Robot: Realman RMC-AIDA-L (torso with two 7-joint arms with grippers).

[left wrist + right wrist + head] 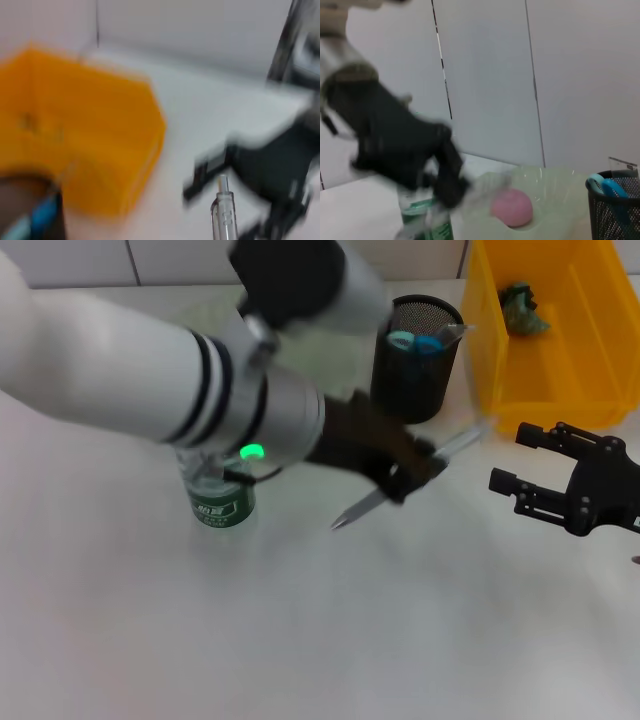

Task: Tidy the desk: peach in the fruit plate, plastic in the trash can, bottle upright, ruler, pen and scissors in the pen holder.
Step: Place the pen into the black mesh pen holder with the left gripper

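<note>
From the head, the left claw (405, 472) clenches the pen (400, 485) at 6 o'clock of the pen holder (415, 355), ready to drop it in; the right claw (530, 465) idles spread. Left wrist: pen (222, 215) beside the trash can (90, 140). Right wrist: peach (512, 207) on the fruit plate (555, 185)

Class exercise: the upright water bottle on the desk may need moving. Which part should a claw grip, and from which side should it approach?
Grip the bottle around its labelled body, approaching level from the open desk in front. It stands upright, and the left arm hides its top.

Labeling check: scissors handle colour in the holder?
Light blue; scissors in the pen holder, clearest in the head view.
</note>
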